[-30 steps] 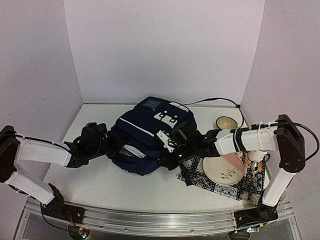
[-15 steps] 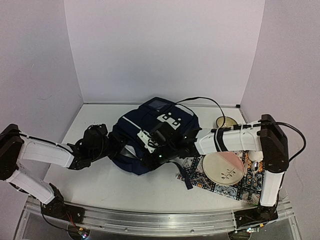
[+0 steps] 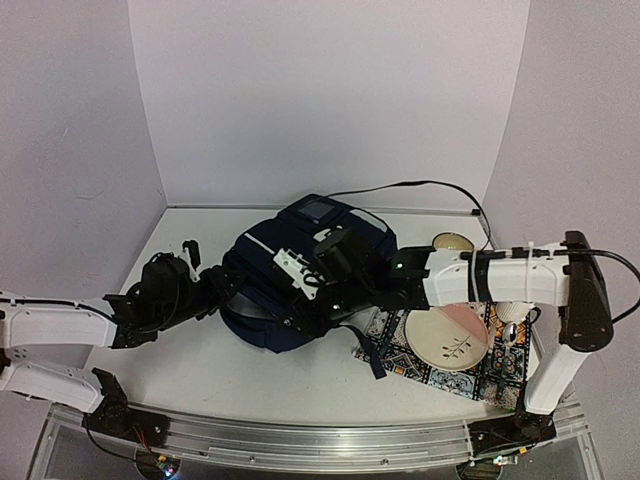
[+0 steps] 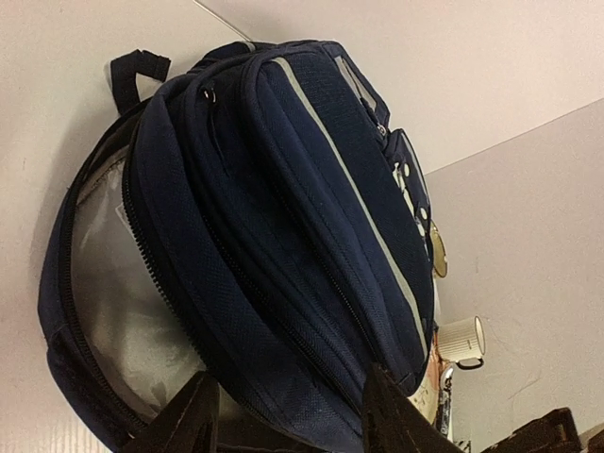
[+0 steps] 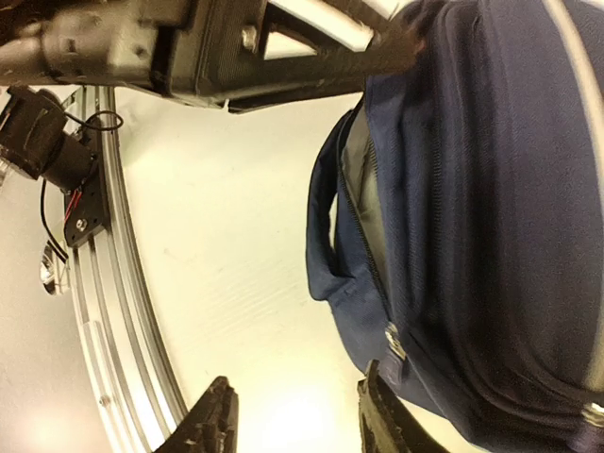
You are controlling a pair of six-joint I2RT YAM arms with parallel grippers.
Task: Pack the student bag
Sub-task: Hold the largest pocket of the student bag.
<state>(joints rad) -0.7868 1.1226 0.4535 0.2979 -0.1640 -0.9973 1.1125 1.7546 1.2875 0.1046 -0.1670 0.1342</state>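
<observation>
So, top view, bag: student bag [image 3: 262, 255] lies on its side mid-surface, navy with white trim, the biggest item here.
Top view, left hand: left hand [image 3: 222, 287] is low at the bag's left side, just beside the fabric; its grip is hard to read from here.
Top view, right hand: right hand [image 3: 305, 305] reaches across over the bag's near edge; the jaws are not clear from above.
Top view, other items: plate [image 3: 447, 338] sits on a patterned mat [image 3: 395, 352] right of the bag, with a small bowl [image 3: 452, 243] behind it.
Top view, surface: white surface [image 3: 200, 370].
Left wrist, bag: bag fills the frame, with a compartment unzipped showing grey lining [image 4: 123, 283].
Left wrist, hand: fingers [image 4: 193, 415] are spread apart at the bottom edge, released, grasping nothing.
Left wrist, background: mug [image 4: 461, 338] stands beyond the bag.
Right wrist, bag: bag takes the right half, with a zip pull [image 5: 394, 342] at its edge.
Right wrist, hand: fingers [image 5: 215, 425] are apart over bare surface, released, with one fingertip near the bag's corner.
Right wrist, top: left arm [image 5: 189, 47] crosses above, its tip at the bag.
Right wrist, left side: metal rail [image 5: 123, 311] runs along the surface's edge.
</observation>
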